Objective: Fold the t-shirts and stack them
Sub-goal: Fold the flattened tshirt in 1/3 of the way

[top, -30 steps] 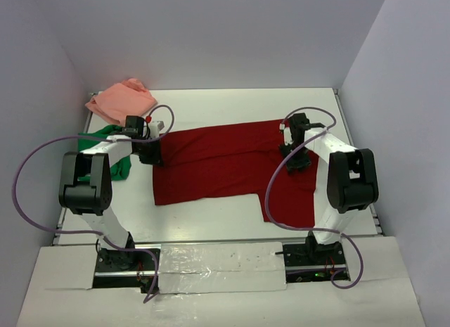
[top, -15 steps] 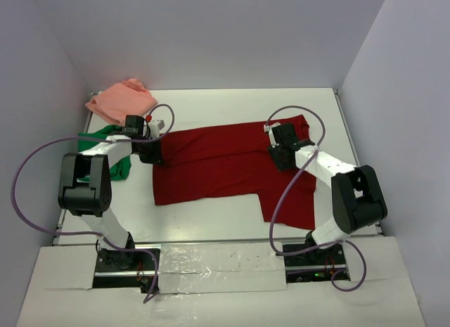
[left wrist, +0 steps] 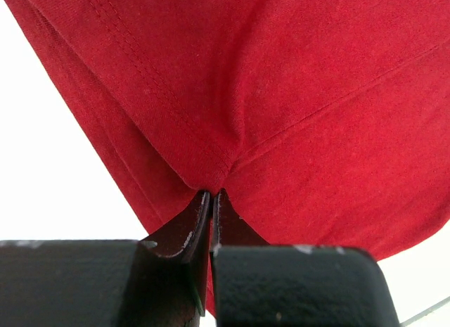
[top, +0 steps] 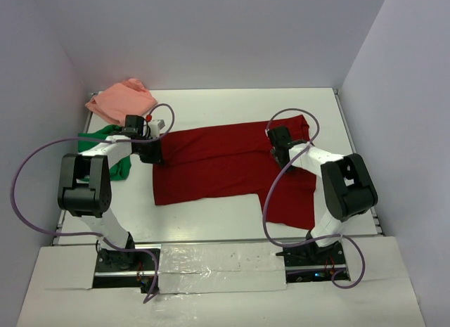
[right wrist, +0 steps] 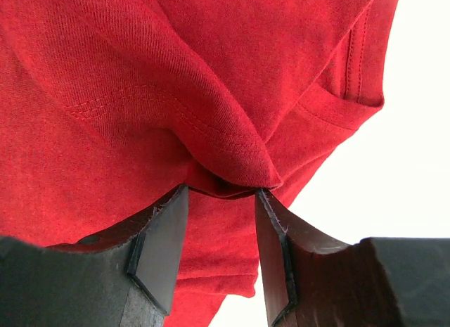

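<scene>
A dark red t-shirt point(top: 211, 165) lies spread across the white table, one part hanging toward the front right. My left gripper point(top: 150, 157) is at its left edge. In the left wrist view, the left gripper point(left wrist: 211, 193) is shut on a pinched fold of red cloth point(left wrist: 281, 95). My right gripper point(top: 280, 155) stands over the shirt's right part. In the right wrist view, the right gripper point(right wrist: 221, 189) is open, with a hemmed bulge of red cloth point(right wrist: 232, 151) lying just past its tips. A bright green t-shirt point(top: 98, 136) and a salmon pink one point(top: 121, 100) lie crumpled at the back left.
Grey walls close in the table point(top: 232, 105) on three sides. Purple cables point(top: 28, 165) loop off both arms. The green and pink shirts lie close behind the left arm.
My right gripper has turned almost in place over the shirt, its elbow shifting with it. The left gripper has kept its hold and not moved.
</scene>
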Motion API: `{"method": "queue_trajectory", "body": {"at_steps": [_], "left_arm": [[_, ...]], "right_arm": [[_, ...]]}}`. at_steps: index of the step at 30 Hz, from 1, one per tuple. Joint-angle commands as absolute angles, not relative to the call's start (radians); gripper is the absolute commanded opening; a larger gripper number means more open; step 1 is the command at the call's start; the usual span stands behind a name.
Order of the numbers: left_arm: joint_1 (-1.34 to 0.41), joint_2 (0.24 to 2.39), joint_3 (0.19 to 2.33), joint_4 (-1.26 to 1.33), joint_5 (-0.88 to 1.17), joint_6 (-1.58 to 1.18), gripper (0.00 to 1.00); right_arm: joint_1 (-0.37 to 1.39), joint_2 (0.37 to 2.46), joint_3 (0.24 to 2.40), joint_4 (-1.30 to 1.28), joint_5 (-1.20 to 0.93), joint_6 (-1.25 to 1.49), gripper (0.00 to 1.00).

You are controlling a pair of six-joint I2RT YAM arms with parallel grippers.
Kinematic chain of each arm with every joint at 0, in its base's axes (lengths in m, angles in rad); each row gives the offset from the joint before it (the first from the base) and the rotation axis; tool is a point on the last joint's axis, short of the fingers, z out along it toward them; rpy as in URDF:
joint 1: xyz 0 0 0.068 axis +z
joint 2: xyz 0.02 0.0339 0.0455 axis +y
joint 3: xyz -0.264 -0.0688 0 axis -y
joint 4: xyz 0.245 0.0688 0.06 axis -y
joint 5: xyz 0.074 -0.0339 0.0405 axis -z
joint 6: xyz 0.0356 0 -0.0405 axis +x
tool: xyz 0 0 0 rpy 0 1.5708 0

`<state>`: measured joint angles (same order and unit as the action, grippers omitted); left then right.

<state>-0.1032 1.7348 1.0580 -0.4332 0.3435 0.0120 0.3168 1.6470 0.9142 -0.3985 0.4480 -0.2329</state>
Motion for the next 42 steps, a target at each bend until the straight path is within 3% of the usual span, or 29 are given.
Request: {"method": "queue_trajectory", "body": {"at_steps": [1, 10, 12, 13, 27, 42], "left_arm": [[-0.109, 1.686, 1.069, -0.41, 0.371, 0.026, 0.04], [-0.109, 1.683, 1.063, -0.4, 0.374, 0.026, 0.04], [-0.109, 1.684, 1.065, -0.403, 0.377, 0.029, 0.04], [-0.109, 1.684, 1.065, -0.403, 0.376, 0.028, 0.04], [-0.109, 1.666, 1.06, -0.396, 0.367, 0.031, 0.01], [-0.109, 1.654, 1.083, -0.408, 0.362, 0.031, 0.0]], "right_arm": [[0.334, 1.655, 0.934, -0.393, 0.503, -0.225, 0.5], [0.35, 1.658, 0.913, -0.377, 0.538, -0.229, 0.49], [0.351, 1.663, 0.913, -0.373, 0.545, -0.23, 0.13], [0.351, 1.666, 0.919, -0.374, 0.546, -0.223, 0.0], [0.35, 1.652, 0.887, -0.298, 0.647, -0.282, 0.0], [0.207, 1.555, 0.916, -0.15, 0.769, -0.486, 0.0]]}}
